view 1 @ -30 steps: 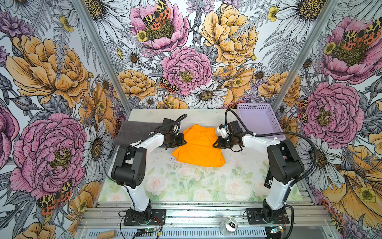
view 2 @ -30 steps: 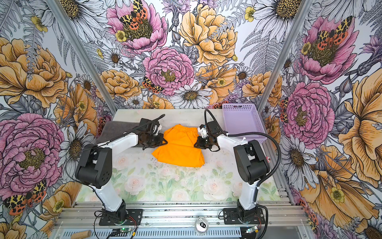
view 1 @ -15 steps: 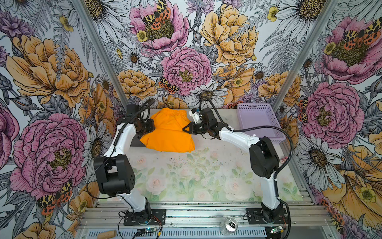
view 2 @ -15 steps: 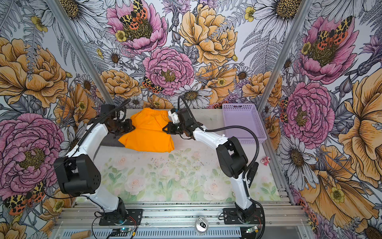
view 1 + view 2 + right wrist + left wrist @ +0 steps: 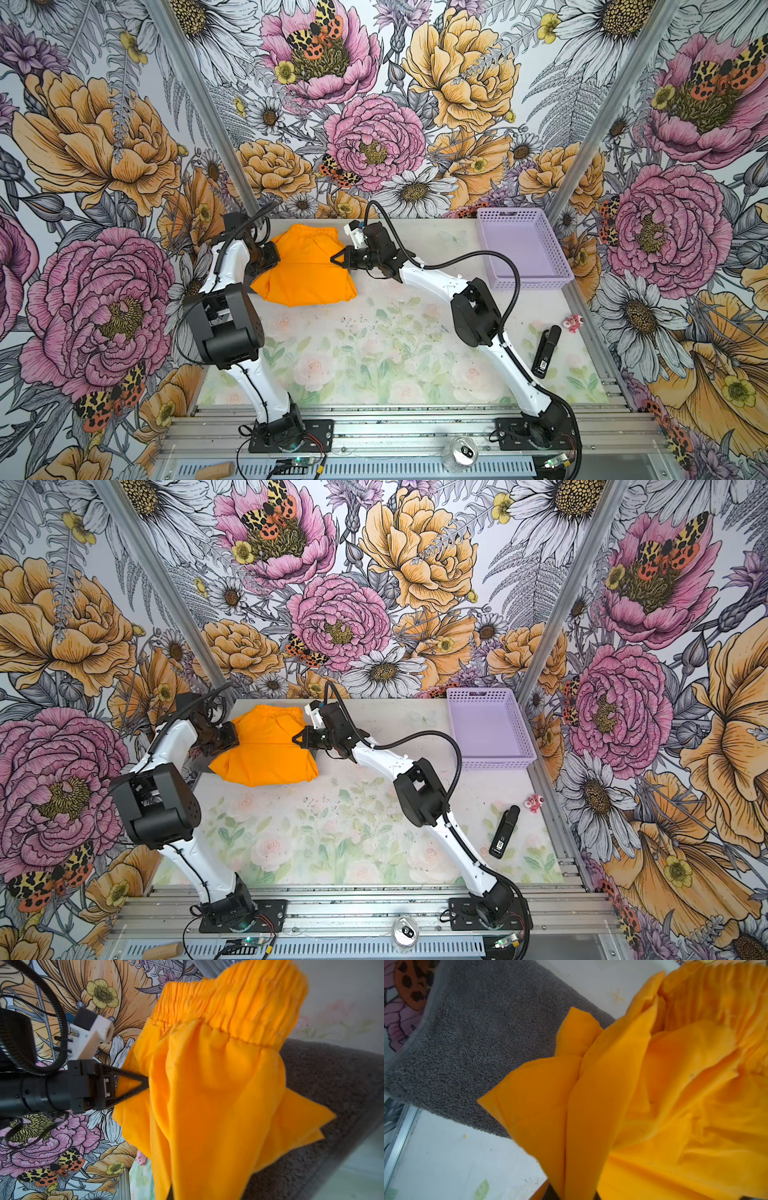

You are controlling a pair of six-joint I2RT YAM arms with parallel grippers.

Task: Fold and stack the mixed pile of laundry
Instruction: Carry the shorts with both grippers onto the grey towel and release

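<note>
Twin high views downward; both wrist cameras close on shorts

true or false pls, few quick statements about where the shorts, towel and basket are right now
1. The left gripper and right gripper are both shut on the shorts. True.
2. The shorts lie in the basket. False: they are held between the grippers at the table's far left, apart from the basket.
3. The towel lies under the shorts. True.
4. The waistband faces the table's near edge. False: it is on the far side.
5. A black device lies on the table's right side. True.
</note>
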